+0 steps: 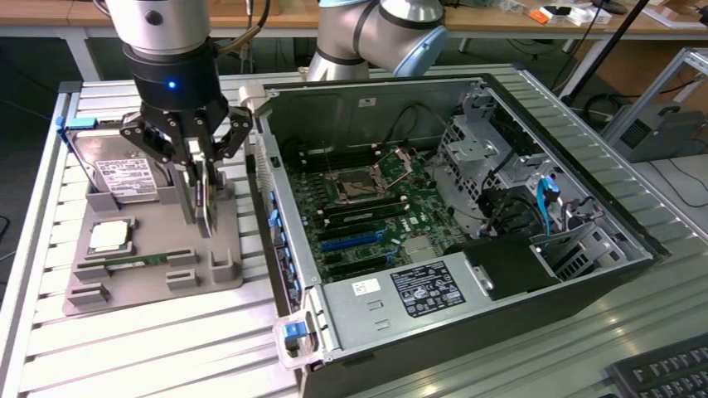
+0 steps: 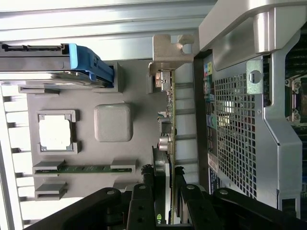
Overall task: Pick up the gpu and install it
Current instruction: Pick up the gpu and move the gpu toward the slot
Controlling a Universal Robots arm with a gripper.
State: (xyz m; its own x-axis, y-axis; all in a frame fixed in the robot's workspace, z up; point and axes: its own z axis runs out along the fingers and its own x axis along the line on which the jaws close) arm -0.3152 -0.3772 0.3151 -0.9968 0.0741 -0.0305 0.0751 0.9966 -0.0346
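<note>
Exterior view: my gripper (image 1: 201, 178) pinches the gpu (image 1: 205, 217) by its upper edge. The card stands on edge at the gray parts tray (image 1: 144, 290), on its side nearest the open computer case (image 1: 366, 95). I cannot tell whether it clears the tray. Hard drive (image 1: 124, 176), CPU (image 1: 111, 236) and memory stick (image 1: 128, 263) lie on that tray.

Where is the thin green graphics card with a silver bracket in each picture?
Exterior view: green graphics card upright in the black gripper, over the grey plastic tray.
Wrist view: card edge-on between tray and metal computer case.
Shared landmark: square silver processor chip on tray.
</note>
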